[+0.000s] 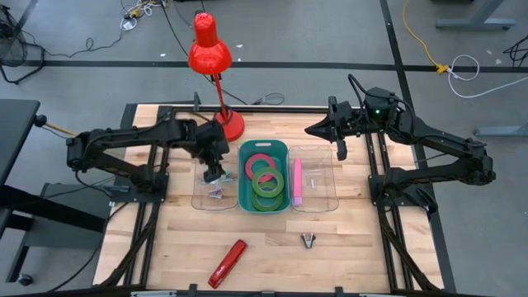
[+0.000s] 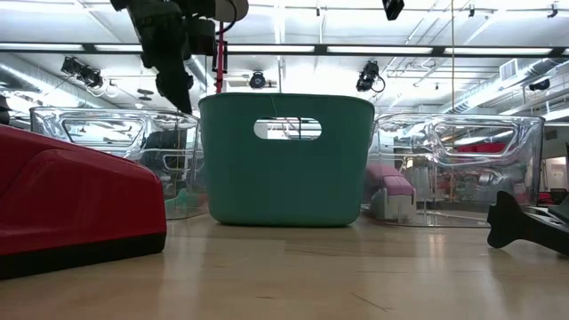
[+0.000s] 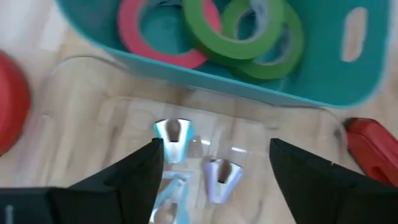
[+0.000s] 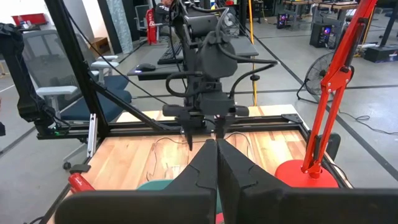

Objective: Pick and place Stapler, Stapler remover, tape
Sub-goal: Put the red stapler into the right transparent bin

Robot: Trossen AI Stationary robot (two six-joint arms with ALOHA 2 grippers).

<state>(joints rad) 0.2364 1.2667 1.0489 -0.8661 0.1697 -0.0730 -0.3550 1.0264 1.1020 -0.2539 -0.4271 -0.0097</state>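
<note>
Wooden table, red stapler, staple remover, three bins

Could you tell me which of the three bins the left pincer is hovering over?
The left clear plastic bin, holding staple removers; the left pincer is over it, not the teal bin.

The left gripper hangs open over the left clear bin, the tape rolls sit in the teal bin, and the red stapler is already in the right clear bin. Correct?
Not quite. The high view shows the red stapler lying on the table in front of the bins, not in the right clear bin. The rest holds: the left gripper is open over the left clear bin, tape rolls in the teal bin.
</note>
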